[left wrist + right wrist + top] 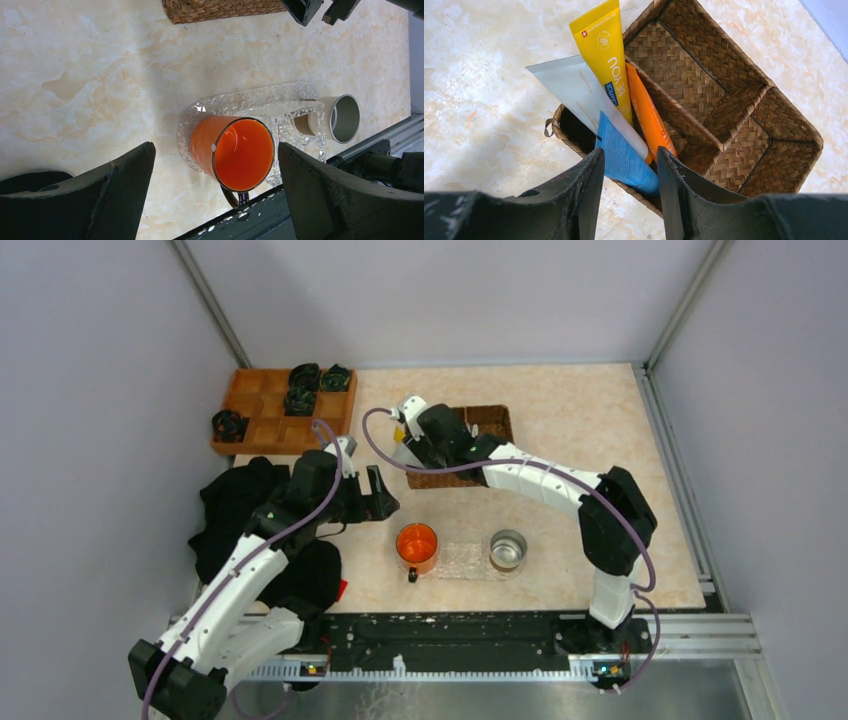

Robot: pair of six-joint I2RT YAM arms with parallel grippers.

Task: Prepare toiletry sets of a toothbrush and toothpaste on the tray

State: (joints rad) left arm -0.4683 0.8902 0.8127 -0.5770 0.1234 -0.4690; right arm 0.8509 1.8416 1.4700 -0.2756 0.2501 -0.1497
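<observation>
R gripper (630, 152) partly open over blue tube (621, 145) in basket (734, 100) (mid-counter, toward far edge); L gripper (215, 147) wide open above mug (235, 155).

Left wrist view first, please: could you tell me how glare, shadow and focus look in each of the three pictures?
Left wrist: the tray sparkles with small highlights, the orange mug is sharp. Right wrist: the tubes and wicker basket are crisp, the table at left washed bright. Top external: even, soft light; small things lack detail.
</observation>
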